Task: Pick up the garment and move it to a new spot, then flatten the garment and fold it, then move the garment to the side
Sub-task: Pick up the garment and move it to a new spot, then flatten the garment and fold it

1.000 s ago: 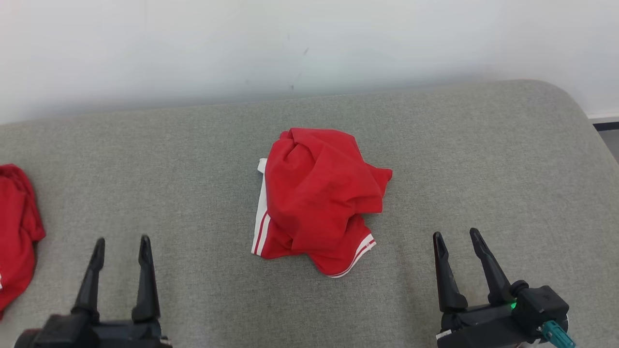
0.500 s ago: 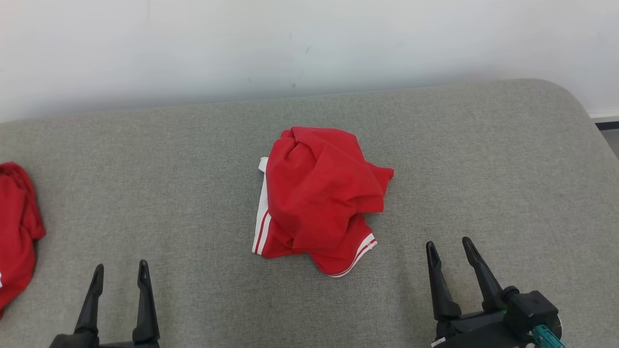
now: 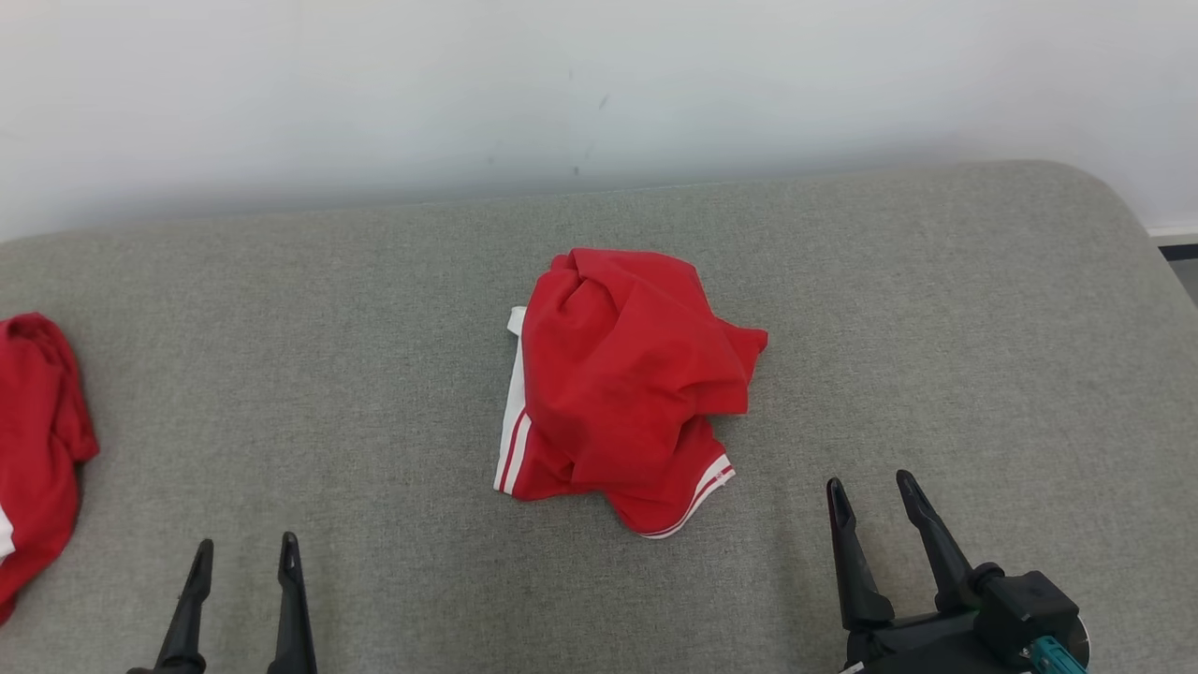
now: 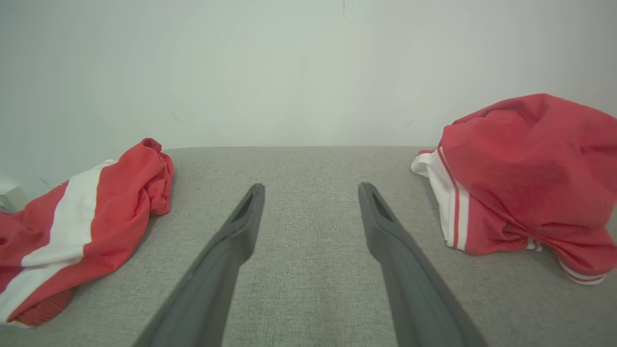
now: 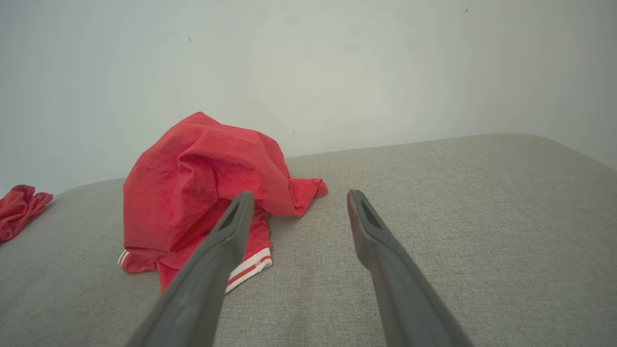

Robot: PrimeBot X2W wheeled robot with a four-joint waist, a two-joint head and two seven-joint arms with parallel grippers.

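Red garment [image 3: 622,384] with white stripes on grey couch [image 3: 936,328], white wall [image 3: 599,84].

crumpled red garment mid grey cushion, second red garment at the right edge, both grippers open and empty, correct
The second red garment lies at the left edge, not the right, as the head view shows. The crumpled red garment is in the middle of the grey cushion, and the left gripper and right gripper are open and empty.

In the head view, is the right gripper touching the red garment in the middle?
No, the right gripper stands apart from the red garment, with bare grey cushion between them.
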